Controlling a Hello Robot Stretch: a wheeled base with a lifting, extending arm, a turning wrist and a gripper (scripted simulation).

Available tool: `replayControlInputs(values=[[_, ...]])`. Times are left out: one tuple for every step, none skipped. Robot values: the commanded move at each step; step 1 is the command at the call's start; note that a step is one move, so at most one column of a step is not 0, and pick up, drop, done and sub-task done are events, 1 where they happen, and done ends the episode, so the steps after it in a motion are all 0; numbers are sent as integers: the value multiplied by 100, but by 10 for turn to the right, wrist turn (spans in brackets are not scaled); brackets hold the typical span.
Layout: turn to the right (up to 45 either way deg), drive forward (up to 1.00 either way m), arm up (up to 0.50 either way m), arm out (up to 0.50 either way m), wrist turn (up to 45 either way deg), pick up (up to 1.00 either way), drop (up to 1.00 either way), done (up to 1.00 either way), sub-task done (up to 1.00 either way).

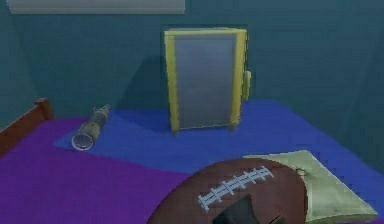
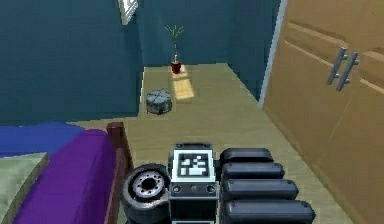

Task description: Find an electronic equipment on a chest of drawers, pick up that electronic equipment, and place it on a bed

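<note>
Where the bed (image 2: 70, 172) ends, bare floor (image 2: 205, 118) reaches the wardrobe (image 2: 325, 95).

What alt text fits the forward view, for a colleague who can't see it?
A yellow-framed upright panel stands on a bed with a purple and blue cover, against teal walls. A pale tube-shaped thing lies to its left; a brown football with white laces and a greenish pillow are nearest the camera.

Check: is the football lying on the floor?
No, the football is held over the bed, over its purple and blue cover, in the forward view.
</note>
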Motion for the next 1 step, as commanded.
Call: replayControlInputs(values=[[330, 0, 0, 0, 0, 0, 0, 0, 0]])
